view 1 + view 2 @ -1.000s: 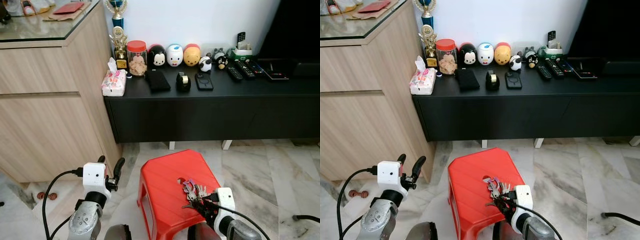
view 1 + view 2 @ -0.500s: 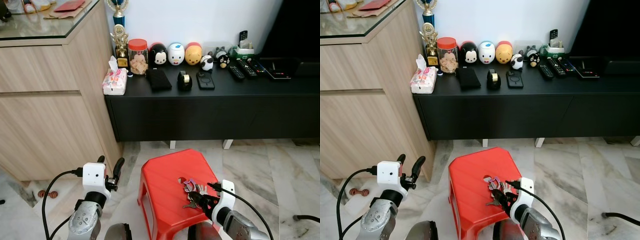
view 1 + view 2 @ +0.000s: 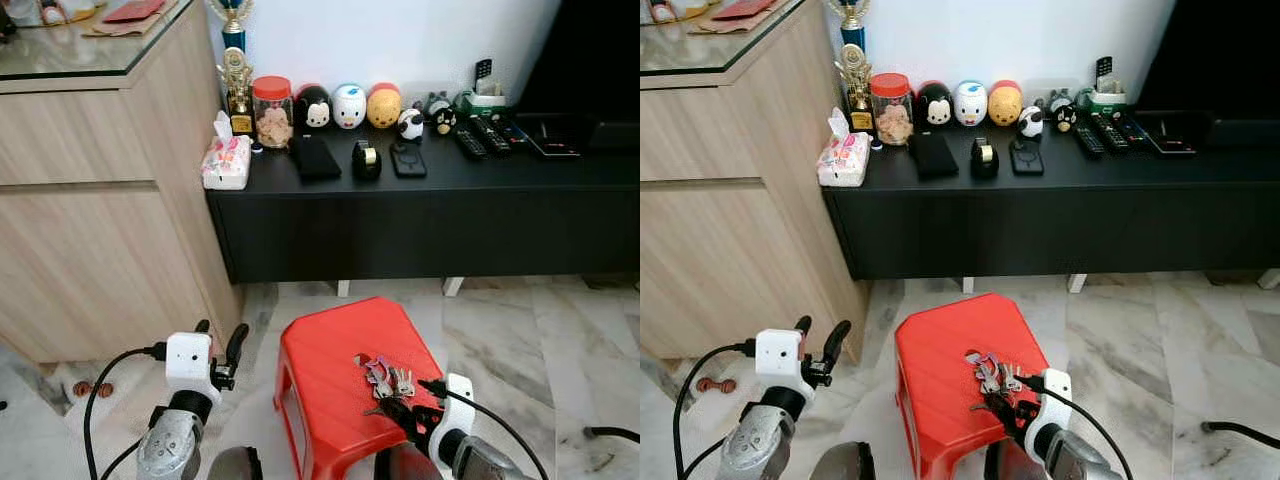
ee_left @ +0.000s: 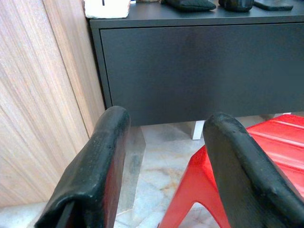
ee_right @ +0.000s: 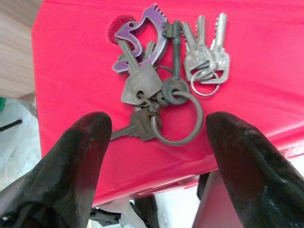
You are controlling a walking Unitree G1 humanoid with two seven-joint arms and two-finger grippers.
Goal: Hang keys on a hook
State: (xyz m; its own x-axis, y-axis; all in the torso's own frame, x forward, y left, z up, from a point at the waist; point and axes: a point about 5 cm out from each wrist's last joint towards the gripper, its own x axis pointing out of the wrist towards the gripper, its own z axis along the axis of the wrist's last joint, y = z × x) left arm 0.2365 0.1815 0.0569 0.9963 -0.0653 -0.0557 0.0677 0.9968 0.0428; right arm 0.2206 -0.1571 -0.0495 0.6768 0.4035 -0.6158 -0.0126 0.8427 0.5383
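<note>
Head views: keys (image 3: 384, 378) lie in a loose bunch on the red stool (image 3: 330, 370), near its front edge; right tool (image 3: 410, 420) sits just short of them, left tool (image 3: 222, 345) idle beside the stool. No hook to be seen. Left wrist view: fingers spread, empty. Right wrist view: fingers (image 5: 83, 142) wide apart, straddling the ring. Risk: closing on one key alone, or nudging the bunch off the edge.

I'm seeing the red stool (image 3: 340, 370) getting cropped at the frame's bottom, and the TV (image 3: 590, 60) running off the right edge.
</note>
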